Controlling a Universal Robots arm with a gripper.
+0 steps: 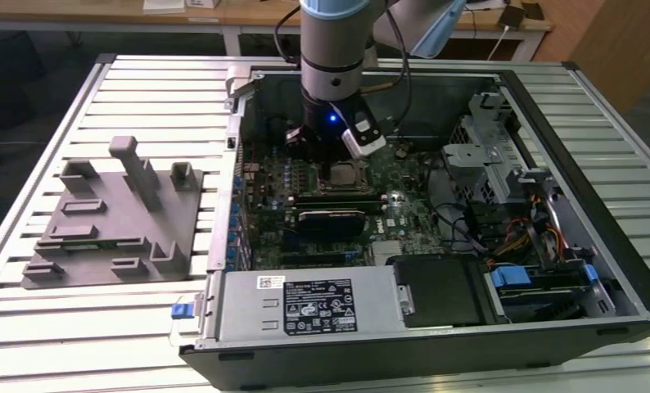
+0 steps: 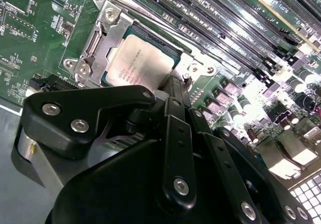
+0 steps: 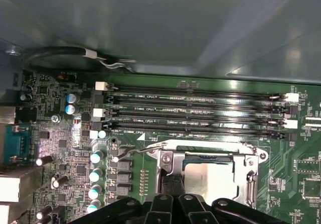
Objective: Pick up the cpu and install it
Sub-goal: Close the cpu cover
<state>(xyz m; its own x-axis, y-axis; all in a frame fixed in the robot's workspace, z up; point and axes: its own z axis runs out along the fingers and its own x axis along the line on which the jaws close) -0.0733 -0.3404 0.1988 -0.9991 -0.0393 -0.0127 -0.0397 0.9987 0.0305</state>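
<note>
Hand [image 2: 175, 86], shut on nothing, tip just beside the cpu [image 2: 138, 63] lying flat in the socket frame [image 2: 108, 20], six o'clock of the hand in the exterior view; best kept level and square, no sideways drag.

the arm [image 1: 334, 57] is a smooth grey tube capped with a pale blue ring, stepping down through a thin black band to a black wrist piece. that piece carries a small blue light [image 1: 333, 119] and a white-and-black camera module [image 1: 363, 139] clipped to its side, with dark cables [image 1: 407, 82] looping off it. in both wrist views the gripper [image 2: 174, 91] is matte black, built of flat rounded link bars [image 3: 186, 208] pinned with silver round-headed screws [image 2: 181, 186], beside a dull silver cylindrical body [image 2: 35, 158].
</note>
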